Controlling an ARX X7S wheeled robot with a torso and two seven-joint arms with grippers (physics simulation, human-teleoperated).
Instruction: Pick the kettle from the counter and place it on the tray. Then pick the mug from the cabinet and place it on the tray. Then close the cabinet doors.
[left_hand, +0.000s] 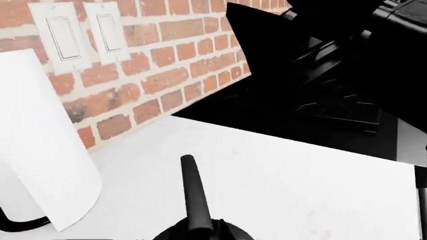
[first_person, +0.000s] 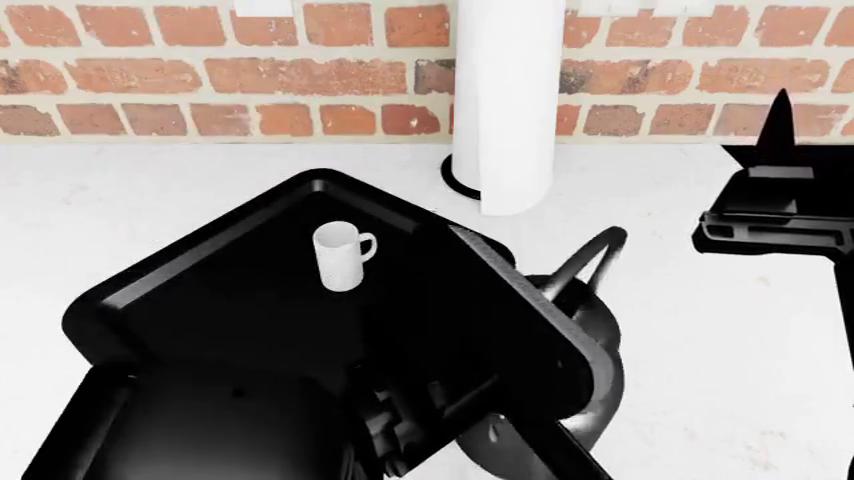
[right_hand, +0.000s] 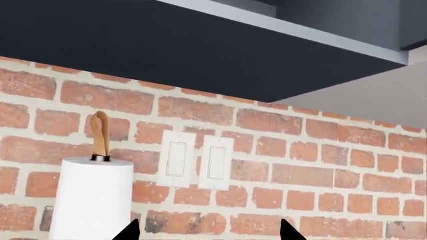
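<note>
1. On the counter (first_person: 160, 190), the tray (first_person: 227, 300) lies cornerwise in front of the brick wall (first_person: 200, 70), with the paper-towel roll (first_person: 507, 100) just behind its far corner.
2. The mug (first_person: 343, 255) stands upright on the tray near that far corner, handle turned to the right, and nothing is touching it.
3. The kettle (first_person: 603, 325) sits at the tray's right edge, its arched handle rising above the rim. The left arm covers much of it, so I cannot tell whether it rests inside the rim or just beside it.
4. The right gripper (right_hand: 208, 234) has its fingertips spread apart and holds nothing. It hovers off to the right of the tray, and its camera looks up at the wall switches (right_hand: 198, 162) and the dark underside of the cabinet (right_hand: 167, 45).
5. The left gripper (left_hand: 193, 225) is at the kettle's handle, but its fingers do not show clearly, so I cannot tell how its jaws stand.
6. Judgement: the mug step looks done, and the step in hand is picking up the kettle.
7. The next move probably calls for lifting the kettle by its handle with the left arm and setting it on the tray. The cabinet doors do not show clearly, so they must be found before they are closed.
8. The arm should also stay high enough to clear the roll.
</note>
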